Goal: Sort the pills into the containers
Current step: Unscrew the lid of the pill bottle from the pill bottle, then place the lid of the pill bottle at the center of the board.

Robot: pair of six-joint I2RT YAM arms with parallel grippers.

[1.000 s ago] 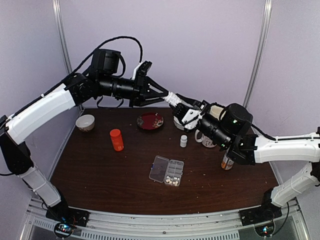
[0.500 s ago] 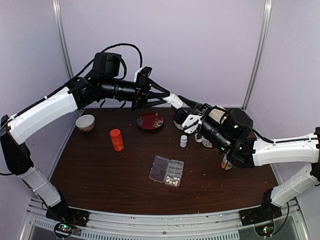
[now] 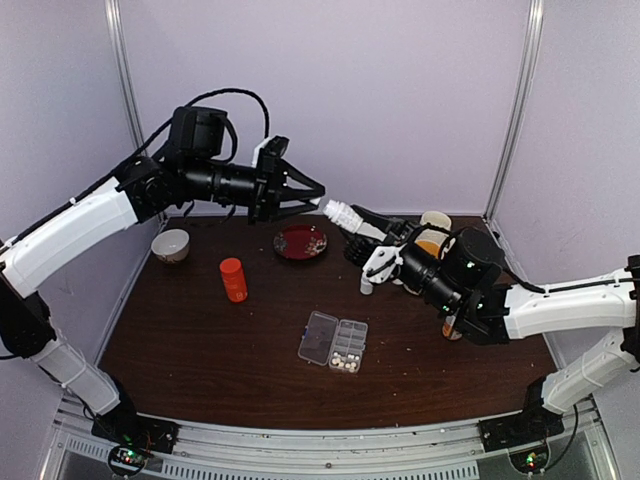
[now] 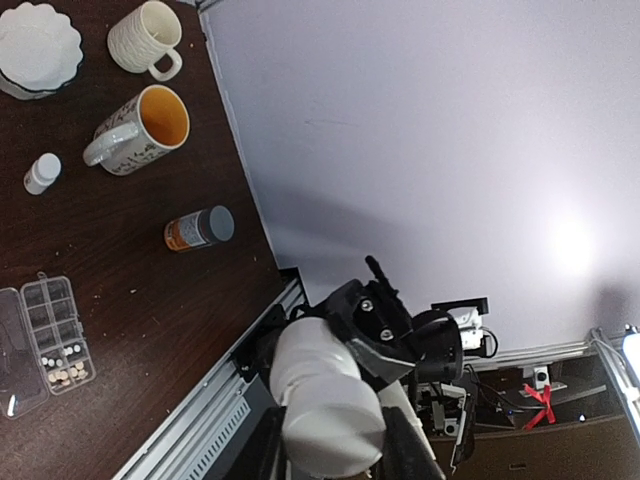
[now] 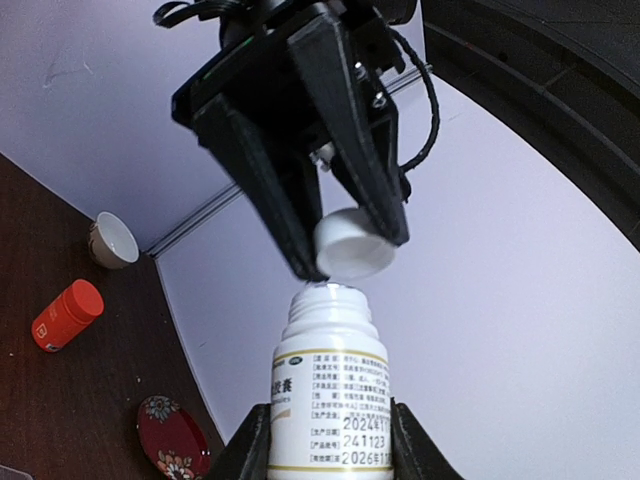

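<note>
The tiny cream round pills (image 3: pixel 347 361) lie in the end cells of the flat clear plastic pill box (image 3: pixel 340 343). Its hinged lid is swung open flat on the dark brown table (image 3: pixel 220 350). The box sits below both grippers, on the arm-base side of them, and neither touches it.

In the air above, the right gripper (image 5: pixel 325 445) is clamped around a white labelled plastic bottle (image 5: pixel 325 370), with one finger on each side of the body. The bottle's neck points at the left gripper (image 5: pixel 350 248). That gripper pinches a white round cap (image 5: pixel 352 252) between its fingertips, just off the bottle's open mouth, with a thin gap between cap and rim.

A dark red patterned plate (image 3: pixel 300 242) lies under the left gripper. Further out on that gripper's side stand an orange plastic bottle with an orange cap (image 3: pixel 232 279) and a small whitish bowl (image 3: pixel 170 245).

A small white bottle (image 3: pixel 367 283) stands beneath the right gripper, partly hidden by it. Past the right wrist are a patterned mug with an orange inside (image 4: pixel 140 128), a ribbed cream mug (image 4: pixel 147 37) and a white scalloped bowl (image 4: pixel 38 45). An amber bottle with a grey cap (image 4: pixel 198 228) lies under the right forearm.
</note>
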